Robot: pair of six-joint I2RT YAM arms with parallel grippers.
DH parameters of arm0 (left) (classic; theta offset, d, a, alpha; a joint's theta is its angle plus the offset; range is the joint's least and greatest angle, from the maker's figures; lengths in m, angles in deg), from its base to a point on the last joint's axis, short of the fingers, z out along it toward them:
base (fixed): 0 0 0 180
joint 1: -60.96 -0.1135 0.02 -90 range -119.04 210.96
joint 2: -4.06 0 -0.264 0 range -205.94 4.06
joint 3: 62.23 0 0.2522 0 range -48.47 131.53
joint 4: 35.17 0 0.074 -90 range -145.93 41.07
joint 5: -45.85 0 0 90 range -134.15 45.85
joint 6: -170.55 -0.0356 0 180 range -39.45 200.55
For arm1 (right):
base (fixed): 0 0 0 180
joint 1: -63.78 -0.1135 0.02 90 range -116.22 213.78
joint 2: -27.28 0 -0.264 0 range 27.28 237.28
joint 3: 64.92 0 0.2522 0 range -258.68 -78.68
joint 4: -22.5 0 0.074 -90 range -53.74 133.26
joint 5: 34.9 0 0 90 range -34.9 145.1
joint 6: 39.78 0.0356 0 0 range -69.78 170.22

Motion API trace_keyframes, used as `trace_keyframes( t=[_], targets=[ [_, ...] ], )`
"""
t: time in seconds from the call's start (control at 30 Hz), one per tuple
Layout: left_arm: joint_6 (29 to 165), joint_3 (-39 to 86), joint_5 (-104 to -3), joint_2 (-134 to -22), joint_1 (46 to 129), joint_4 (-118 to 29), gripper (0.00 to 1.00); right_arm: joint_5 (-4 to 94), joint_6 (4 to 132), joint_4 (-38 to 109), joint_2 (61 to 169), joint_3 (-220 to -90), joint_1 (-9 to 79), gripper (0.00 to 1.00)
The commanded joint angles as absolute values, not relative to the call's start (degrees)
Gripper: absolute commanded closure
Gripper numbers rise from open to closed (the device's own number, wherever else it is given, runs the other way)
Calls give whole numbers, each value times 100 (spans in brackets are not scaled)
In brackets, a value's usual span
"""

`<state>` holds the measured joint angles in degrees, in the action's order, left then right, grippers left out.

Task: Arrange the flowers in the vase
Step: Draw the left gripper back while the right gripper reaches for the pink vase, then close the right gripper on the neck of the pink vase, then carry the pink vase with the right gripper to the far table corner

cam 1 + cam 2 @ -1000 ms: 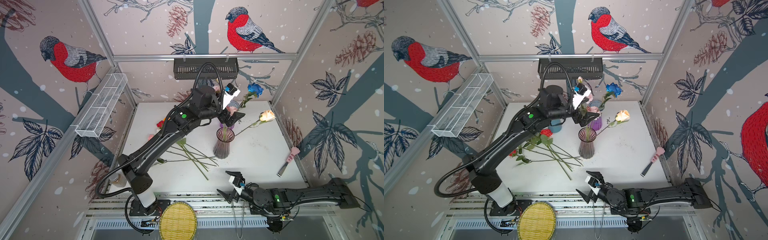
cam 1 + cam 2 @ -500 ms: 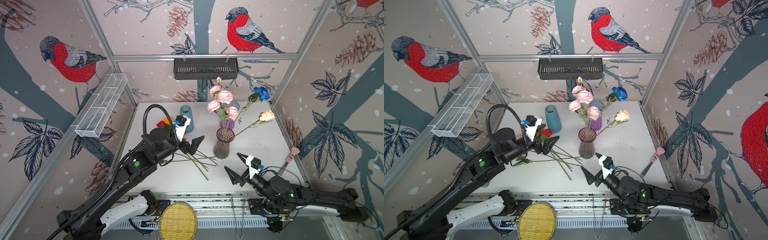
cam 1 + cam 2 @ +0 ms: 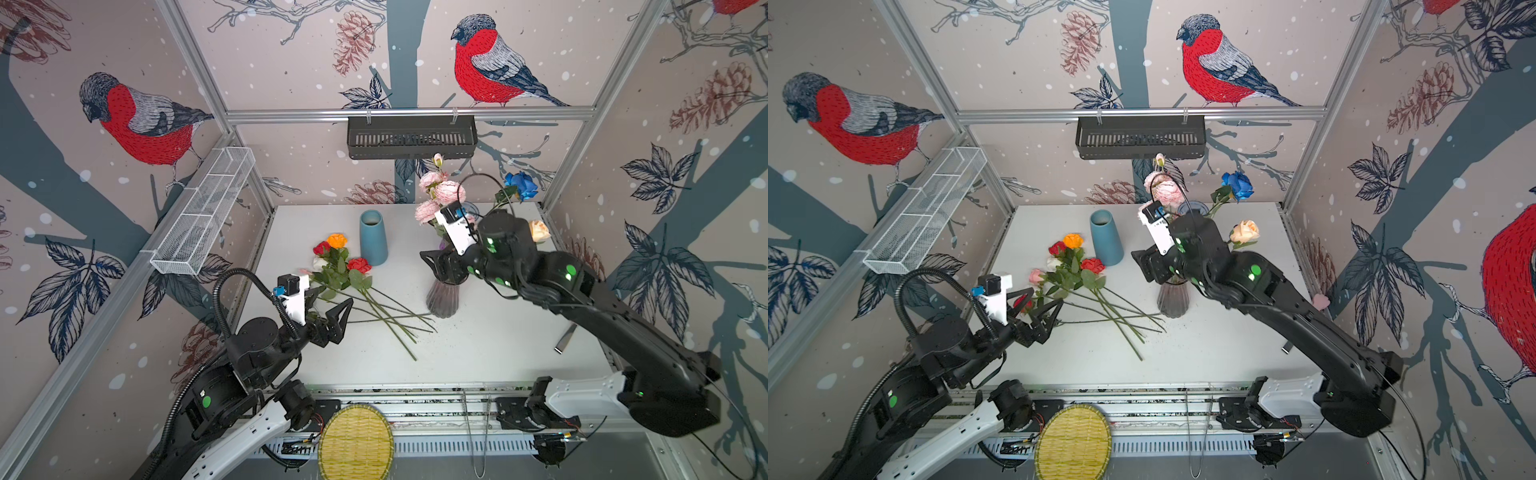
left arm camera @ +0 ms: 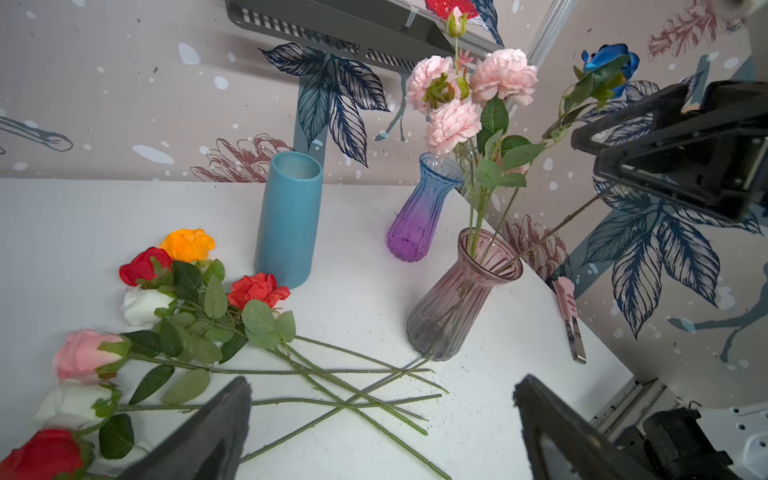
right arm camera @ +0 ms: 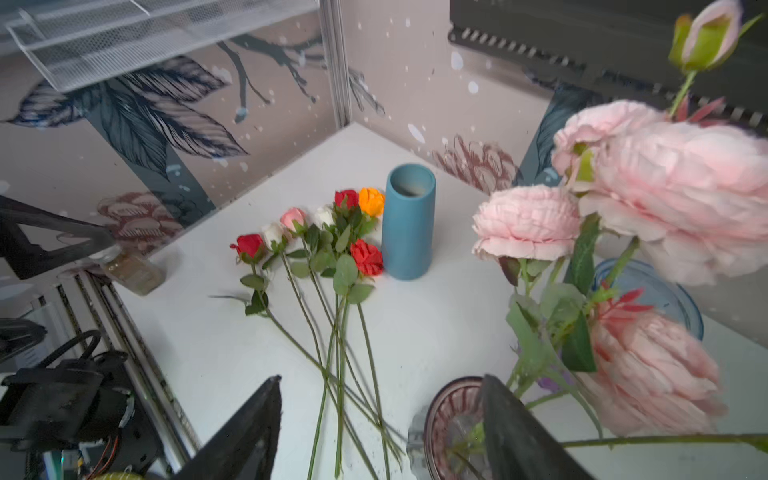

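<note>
Your left gripper (image 3: pixel 333 305) has its jaws wide apart with nothing between them, high above the table and well clear of the loose roses (image 3: pixel 345 270) lying on the table (image 3: pixel 478 353). Their stems fan toward the ribbed glass vase (image 3: pixel 442 297). Your right gripper (image 5: pixel 380 399) hangs over that vase's mouth, jaws parted and seemingly empty, though the wrist view is blurred there. The pink carnation spray (image 3: pixel 440 193), blue rose (image 3: pixel 521 185) and peach rose (image 3: pixel 539 230) stand in the vase. In both top views the right arm hides the vase's rim. In a top view, a red rose (image 3: pixel 1022 303) by the left fingers shows only partly.
</note>
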<state>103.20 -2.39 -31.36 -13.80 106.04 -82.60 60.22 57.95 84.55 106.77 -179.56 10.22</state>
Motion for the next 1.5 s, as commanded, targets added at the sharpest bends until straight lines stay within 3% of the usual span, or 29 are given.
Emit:
trace_keyframes(
  t=[0.0,0.13,0.2,0.47,0.6,0.97,1.2,1.47],
  targets=[
    [10611,-702,-2978,-857,10604,-8013,2,6125,5776,10301,11303,-18682,933,31],
    [10665,-916,-2822,-501,10587,-7978,2,6880,5940,10478,11719,-18613,885,20],
    [10760,-892,-2599,-518,10523,-8076,2,7269,5998,10618,11974,-18564,863,21],
    [10753,-910,-2922,-986,10270,-8008,2,7879,6063,10730,12585,-18408,845,39],
    [10742,-910,-3044,-1120,10273,-7978,2,8080,6118,10752,12766,-18306,872,57],
    [10790,-927,-2912,-956,10277,-8022,2,8218,6192,10401,12722,-17478,943,62],
    [10797,-936,-2915,-1008,10271,-8013,2,8124,6143,10215,12581,-17303,939,94],
    [10805,-945,-2879,-965,10279,-8028,2,8288,5925,10226,12337,-17450,1111,97]
  ],
)
